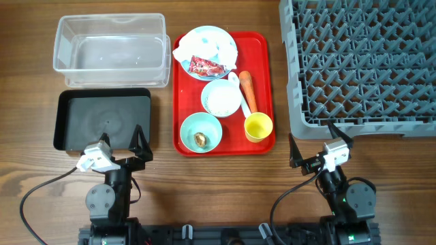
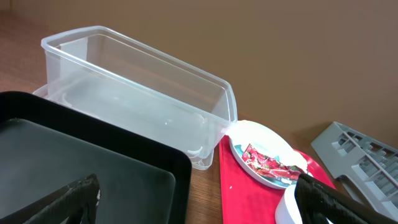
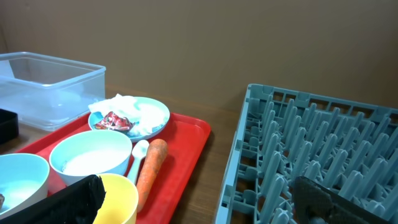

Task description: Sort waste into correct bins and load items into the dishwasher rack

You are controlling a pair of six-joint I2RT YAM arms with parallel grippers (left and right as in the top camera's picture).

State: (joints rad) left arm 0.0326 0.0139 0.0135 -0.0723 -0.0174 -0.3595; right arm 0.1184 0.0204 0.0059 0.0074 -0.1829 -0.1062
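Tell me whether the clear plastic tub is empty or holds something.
Empty. Overhead and left wrist views show only the bare bottom of the clear tub; the napkin and carrot sit over on the red tray.

**Stuff you can't fully see here**

Overhead: the grey rack [image 1: 361, 61] at 2 o'clock runs off the top and right edges, and the napkin [image 1: 191, 53] covers most of the blue plate [image 1: 229, 42]. Left wrist: the black tray [image 2: 93, 155] gets chopped at 8 o'clock. Right wrist: the yellow cup [image 3: 121, 196] is cut off at 7 o'clock, the clear tub [image 3: 50, 81] at 9 o'clock
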